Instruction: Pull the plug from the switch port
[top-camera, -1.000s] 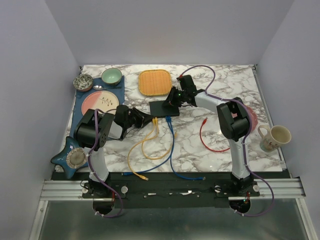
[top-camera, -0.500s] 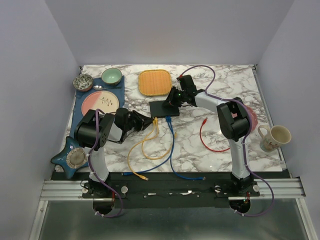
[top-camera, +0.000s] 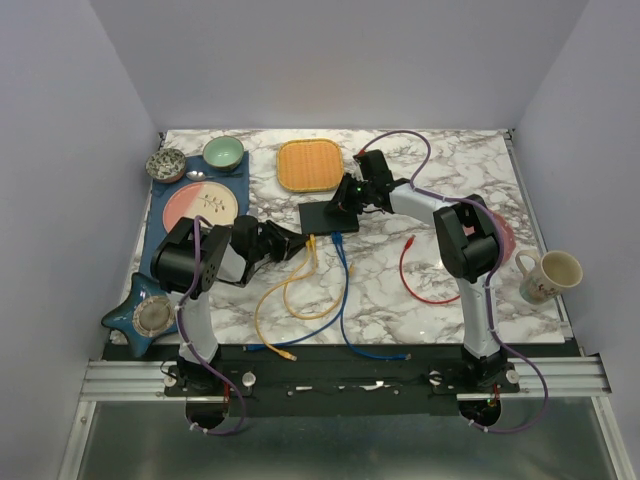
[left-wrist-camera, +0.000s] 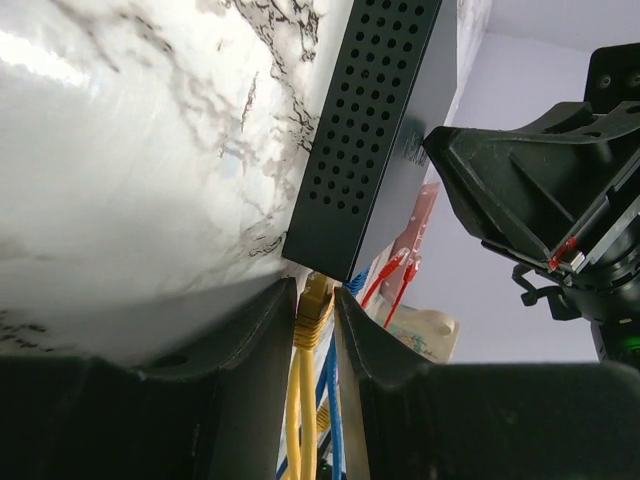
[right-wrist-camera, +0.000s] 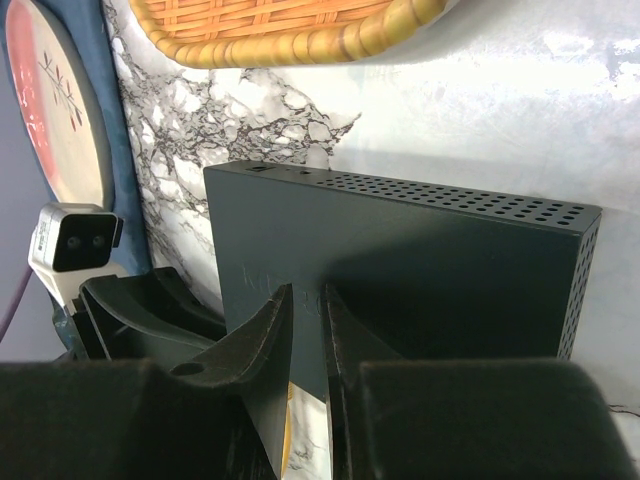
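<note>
While the right gripper (right-wrist-camera: 307, 292), fingers (right-wrist-camera: 262, 335) a slim gap apart, rests on the black switch (top-camera: 328, 216) mid-table before the wicker tray (top-camera: 309, 165), left gripper (left-wrist-camera: 316, 292) open around the yellow plug (left-wrist-camera: 315, 312) at the switch's near corner.

The left arm (top-camera: 195, 265) and the right arm (top-camera: 465, 245) are each showing black joint housings and pale grey-white link shells. A purple cable (top-camera: 402, 133) is trailing along each arm. A green light (top-camera: 353, 184) is glowing on the right wrist. The fingers (right-wrist-camera: 255, 340) are showing matte black moulded plastic. The left wrist is carrying a grey-white camera (right-wrist-camera: 75, 240) with 2 dark lenses.
</note>
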